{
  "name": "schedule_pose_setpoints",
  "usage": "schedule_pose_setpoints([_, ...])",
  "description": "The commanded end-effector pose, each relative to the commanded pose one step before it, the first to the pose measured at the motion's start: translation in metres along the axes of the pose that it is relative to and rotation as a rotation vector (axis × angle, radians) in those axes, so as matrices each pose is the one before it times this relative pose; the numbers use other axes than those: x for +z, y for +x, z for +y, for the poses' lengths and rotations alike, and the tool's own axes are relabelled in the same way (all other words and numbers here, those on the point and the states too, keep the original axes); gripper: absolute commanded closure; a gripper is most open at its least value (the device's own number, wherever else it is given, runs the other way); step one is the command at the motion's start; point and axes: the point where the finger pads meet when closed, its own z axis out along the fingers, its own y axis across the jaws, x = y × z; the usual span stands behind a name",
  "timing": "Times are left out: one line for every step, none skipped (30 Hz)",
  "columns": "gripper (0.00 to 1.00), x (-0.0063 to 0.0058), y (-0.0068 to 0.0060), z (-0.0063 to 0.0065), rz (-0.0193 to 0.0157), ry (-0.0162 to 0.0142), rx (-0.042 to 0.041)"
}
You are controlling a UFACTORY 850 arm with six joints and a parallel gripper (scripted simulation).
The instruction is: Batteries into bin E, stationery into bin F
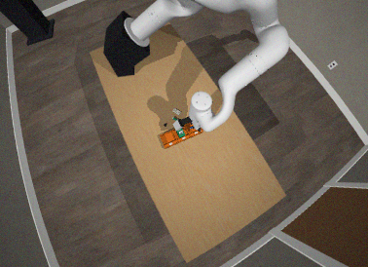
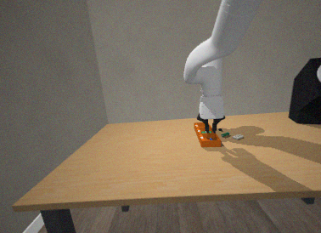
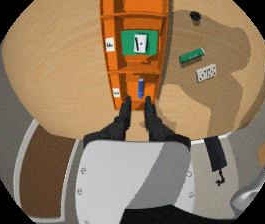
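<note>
My gripper (image 3: 138, 102) (image 2: 211, 132) stands at the near end of bin E (image 3: 115, 81) (image 2: 211, 144), its fingers a little apart with nothing between them. A blue cylinder, seemingly a battery (image 3: 140, 88) (image 2: 210, 139), lies in bin E just ahead of the fingertips. Bin F (image 3: 109, 31) adjoins it and holds a green flat piece (image 3: 152, 42) (image 1: 181, 133) with a small white piece with a black mark (image 3: 141, 43) on top. A green cylinder with a pale end (image 3: 191, 55) (image 2: 225, 135) lies on the table beside the bins; its kind is unclear.
A white domino-like block with dots (image 3: 206, 73) (image 2: 238, 137) (image 1: 176, 111) and a small black object (image 3: 195, 16) (image 2: 220, 129) (image 1: 165, 125) lie on the same side of the bins as the green cylinder. A third orange compartment (image 3: 135, 6) (image 1: 167, 137) continues beyond bin F.
</note>
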Motion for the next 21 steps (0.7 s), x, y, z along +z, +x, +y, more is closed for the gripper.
schedule_pose_setpoints([0.72, -0.00223, 0.00516, 0.00578, 0.00017, 0.00117, 0.04974])
schedule_pose_setpoints([0.72, -0.00148, 0.0055, 0.0061, 0.00001, 0.0, 0.05001])
schedule_pose_setpoints([0.72, -0.00148, 0.0058, 0.00582, 0.00001, 0.0, 0.05])
schedule_pose_setpoints([0.72, -0.00148, 0.00608, 0.00552, -0.00003, 0.00003, 0.04156])
schedule_pose_setpoints([0.72, -0.00148, 0.00631, 0.00526, -0.00009, 0.00012, 0.03194])
schedule_pose_setpoints([0.72, -0.00148, 0.00647, 0.00505, -0.00007, 0.00012, 0.0378])
schedule_pose_setpoints([0.72, 0.0, 0.0, 0.0, 0.0, 0.0, 0.0])
schedule_pose_setpoints([0.72, 0.0, 0.0, 0.0, 0.0, 0.0, 0.0])
schedule_pose_setpoints([0.72, -0.00149, 0.00667, 0.00477, 0.00025, -0.00028, 0.08872])
schedule_pose_setpoints([0.72, -0.00148, 0.00706, 0.0042, 0.0, 0.00002, 0.04665])
schedule_pose_setpoints([0.72, -0.00148, 0.00724, 0.00387, -0.00012, 0.00017, 0.0246])
schedule_pose_setpoints([0.72, -0.00149, 0.00733, 0.00369, -0.00024, 0.0003, 0.03328])
schedule_pose_setpoints([0.72, -0.00149, 0.00745, 0.00344, -0.00024, 0.00033, 0.03853])
schedule_pose_setpoints([0.72, -0.00149, 0.00758, 0.00314, -0.00011, 0.00022, 0.04004])
schedule_pose_setpoints([0.72, -0.00149, 0.0077, 0.00284, 0.00001, 0.00008, 0.03974])
schedule_pose_setpoints([0.72, -0.00149, 0.00781, 0.00253, 0.00003, 0.00003, 0.03914])
schedule_pose_setpoints([0.72, -0.00107, 0.00567, 0.00159, -0.00001, 0.00006, 0.03886])
schedule_pose_setpoints([0.72, -0.00002, -0.00002, -0.00007, -0.00004, 0.00008, 0.03881])
schedule_pose_setpoints([0.72, 0.0, 0.00001, 0.00001, -0.00003, 0.00015, 0.03859])
schedule_pose_setpoints([0.72, 0.0, 0.00001, 0.00001, -0.00002, 0.00021, 0.03773])
schedule_pose_setpoints([0.72, 0.0, 0.0, 0.00001, -0.00021, 0.00036, 0.03625])
